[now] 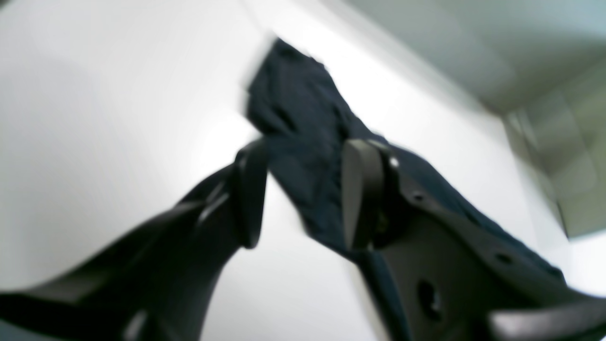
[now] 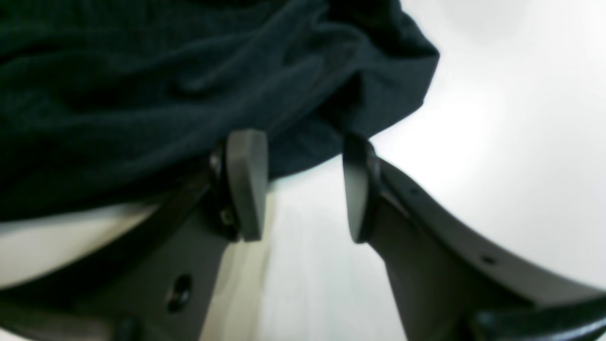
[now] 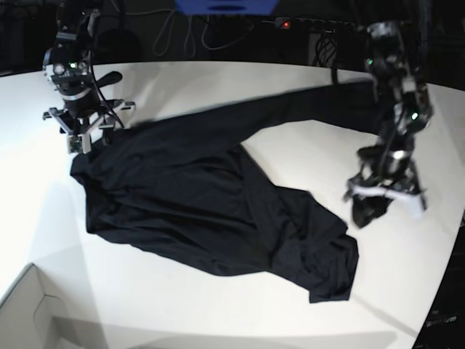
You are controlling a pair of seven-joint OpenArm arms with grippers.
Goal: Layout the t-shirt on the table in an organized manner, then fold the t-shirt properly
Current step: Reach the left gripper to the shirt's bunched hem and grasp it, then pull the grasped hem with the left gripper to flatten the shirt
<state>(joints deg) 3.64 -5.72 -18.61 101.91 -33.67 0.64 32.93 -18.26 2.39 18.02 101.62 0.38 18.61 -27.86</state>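
Observation:
The black t-shirt [image 3: 211,196] lies crumpled across the white table [image 3: 218,309], with one long part stretched toward the far right corner. In the base view my left gripper [image 3: 378,207] hangs over the table right of the shirt. In the left wrist view my left gripper [image 1: 305,194] is open, with a strip of the t-shirt [image 1: 303,118] running behind and between the fingers. My right gripper [image 3: 82,137] sits at the shirt's far left corner. In the right wrist view it [image 2: 303,187] is open, its tips at the edge of the t-shirt [image 2: 165,85], nothing clamped.
A white box corner [image 3: 29,316] stands at the near left. Cables and dark equipment [image 3: 218,33] line the far side behind the table. The table's curved edge [image 3: 447,269] runs close to the left arm on the right.

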